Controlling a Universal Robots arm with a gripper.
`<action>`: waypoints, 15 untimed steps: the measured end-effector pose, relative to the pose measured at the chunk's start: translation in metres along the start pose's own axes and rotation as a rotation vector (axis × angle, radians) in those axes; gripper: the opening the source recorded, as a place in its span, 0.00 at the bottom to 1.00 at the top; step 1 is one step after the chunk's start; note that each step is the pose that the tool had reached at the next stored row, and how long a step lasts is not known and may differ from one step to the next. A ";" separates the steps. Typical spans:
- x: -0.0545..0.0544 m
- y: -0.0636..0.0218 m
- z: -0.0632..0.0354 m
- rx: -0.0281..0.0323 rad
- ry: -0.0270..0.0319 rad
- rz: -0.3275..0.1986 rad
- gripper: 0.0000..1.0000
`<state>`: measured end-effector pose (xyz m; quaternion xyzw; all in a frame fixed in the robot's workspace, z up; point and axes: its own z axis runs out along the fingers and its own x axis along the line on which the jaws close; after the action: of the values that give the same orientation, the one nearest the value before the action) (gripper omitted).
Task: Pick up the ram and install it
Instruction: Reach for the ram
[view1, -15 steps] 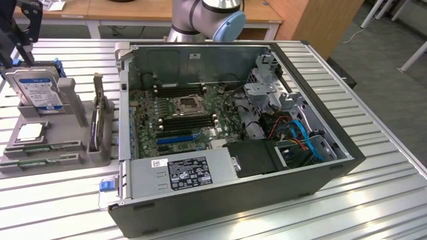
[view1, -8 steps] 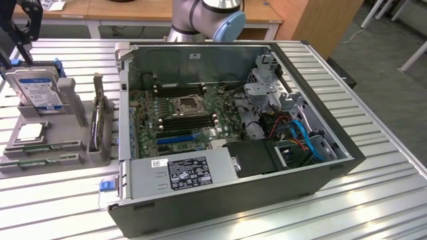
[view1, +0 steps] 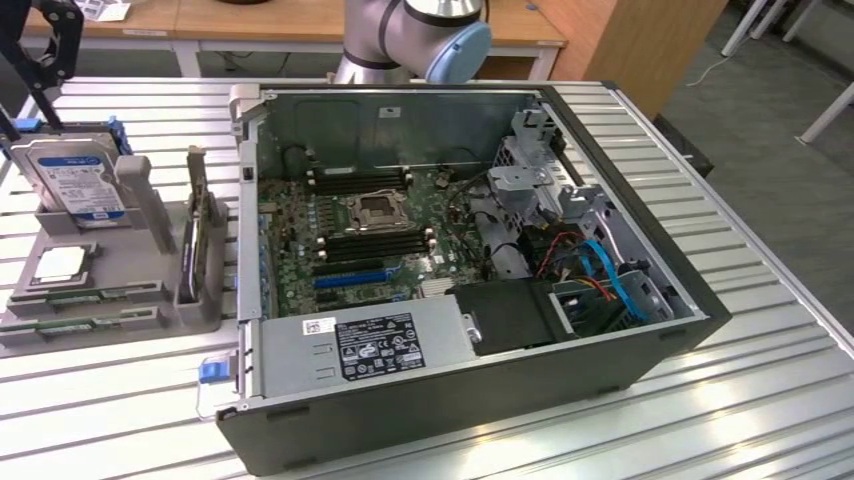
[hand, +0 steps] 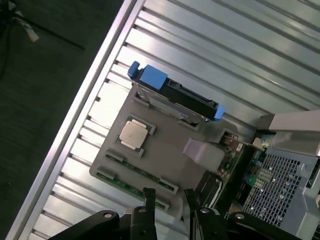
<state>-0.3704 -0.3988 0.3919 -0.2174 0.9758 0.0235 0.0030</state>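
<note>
Two green ram sticks (view1: 83, 297) lie flat in the front grooves of a grey holder (view1: 134, 300) at the exterior view's left. The wrist view has them (hand: 125, 186) along the holder's near edge, just ahead of my fingertips. My gripper (view1: 47, 65) hangs above the holder's near end. In the wrist view the gripper (hand: 170, 205) is open, with nothing between its two black fingers (hand: 149, 200). The open computer case (view1: 641, 350) lies in the middle, its motherboard showing black memory slots (view1: 380, 243) on both sides of the processor socket (view1: 374, 210).
The holder also carries a square silver processor (hand: 134, 135), an upright hard drive (view1: 78, 180) with blue handles (hand: 152, 76) and an upright board (view1: 200, 240). The slatted metal table's edge (hand: 75, 125) runs close beside the holder. The arm's base (view1: 400, 40) stands behind the case.
</note>
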 end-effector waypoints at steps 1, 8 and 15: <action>0.000 0.0000 0.0001 -0.0003 0.0009 -0.018 0.35; 0.000 -0.0001 0.0009 -0.0023 0.0070 -0.145 0.35; 0.000 -0.0002 0.0017 -0.0042 0.0127 -0.272 0.35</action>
<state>-0.3703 -0.3989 0.3901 -0.3481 0.9372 0.0236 -0.0005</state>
